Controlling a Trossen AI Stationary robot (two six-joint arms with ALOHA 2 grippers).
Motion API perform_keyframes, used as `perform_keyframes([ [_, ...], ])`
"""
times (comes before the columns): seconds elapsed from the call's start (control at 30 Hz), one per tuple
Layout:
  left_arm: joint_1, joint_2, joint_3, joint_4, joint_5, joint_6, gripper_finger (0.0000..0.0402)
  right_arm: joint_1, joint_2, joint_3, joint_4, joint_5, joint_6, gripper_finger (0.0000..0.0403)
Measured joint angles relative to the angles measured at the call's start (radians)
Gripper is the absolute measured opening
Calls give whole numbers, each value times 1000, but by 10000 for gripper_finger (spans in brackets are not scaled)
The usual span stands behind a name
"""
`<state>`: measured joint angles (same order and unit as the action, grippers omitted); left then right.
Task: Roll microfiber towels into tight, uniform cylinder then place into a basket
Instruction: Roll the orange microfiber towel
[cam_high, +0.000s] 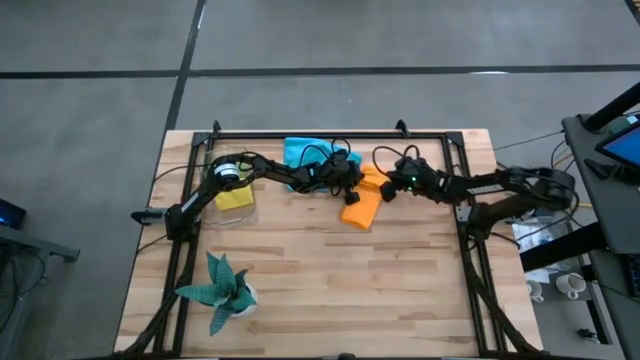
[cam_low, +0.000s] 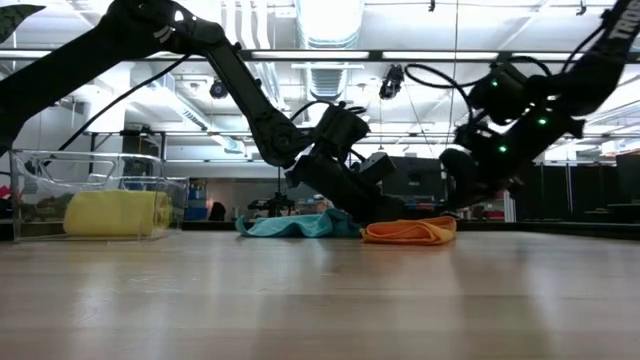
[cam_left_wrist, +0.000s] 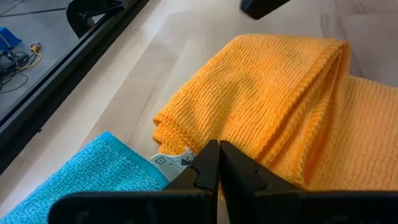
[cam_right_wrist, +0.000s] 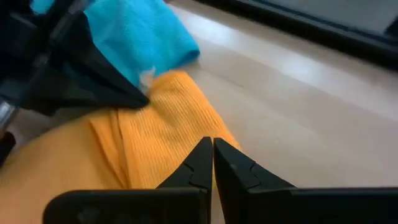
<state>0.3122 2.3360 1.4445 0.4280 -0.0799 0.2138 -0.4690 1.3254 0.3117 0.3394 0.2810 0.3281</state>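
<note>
An orange towel (cam_high: 362, 208), folded into several layers, lies flat on the table beside a crumpled blue towel (cam_high: 305, 153). A rolled yellow towel (cam_low: 115, 213) lies inside the clear basket (cam_low: 90, 157) at the table's left. My left gripper (cam_left_wrist: 219, 149) is shut and slants down onto the orange towel's end next to the blue towel. My right gripper (cam_right_wrist: 212, 148) is shut too and stands low over the orange towel's opposite side, its arm reaching in from the table's right. My left gripper rests its shut fingertips on the orange towel's corner by the white label (cam_left_wrist: 186, 157), slanting down from the table's left. The towel lies flat on the table under them. Whether any cloth is caught between the fingers cannot be told. My right gripper's shut fingertips (cam_right_wrist: 202, 155) stand over the orange towel's edge (cam_right_wrist: 186, 118). I cannot tell whether they touch it.
A dark teal plant (cam_high: 222, 290) in a white pot stands near the front left. The black metal frame (cam_high: 330, 134) runs along the table's far edge and down both sides. Bare wood lies in front of the towels.
</note>
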Motion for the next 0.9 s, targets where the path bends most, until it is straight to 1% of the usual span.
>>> perform_keyframes([
  [0.13, 0, 0, 0, 1, 0, 0, 0, 0, -7, -63, 18, 0, 37, 8],
  [0.3, 0, 0, 0, 2, 0, 0, 0, -1, 57, -109, 127, -10, 65, 8],
  [0.37, 0, 0, 0, 2, 1, 0, 0, 0, 80, -110, 152, -23, 64, 8],
  [0.47, 0, 0, 0, 1, 1, 0, 0, 0, 77, -106, 135, -21, 38, 8],
  [0.67, 0, 0, 0, 1, 0, 0, 0, -1, -26, -86, 139, 8, 7, 8],
  [0.73, 0, 0, 0, 1, 1, 0, 0, -1, -40, -76, 139, 8, 8, 8],
  [0.8, 0, 0, 0, 1, 1, 0, 0, -1, -33, -66, 138, 8, 9, 8],
  [0.9, 0, 0, 0, 1, 1, 0, 0, -5, 20, -49, 139, 8, 11, 8],
])
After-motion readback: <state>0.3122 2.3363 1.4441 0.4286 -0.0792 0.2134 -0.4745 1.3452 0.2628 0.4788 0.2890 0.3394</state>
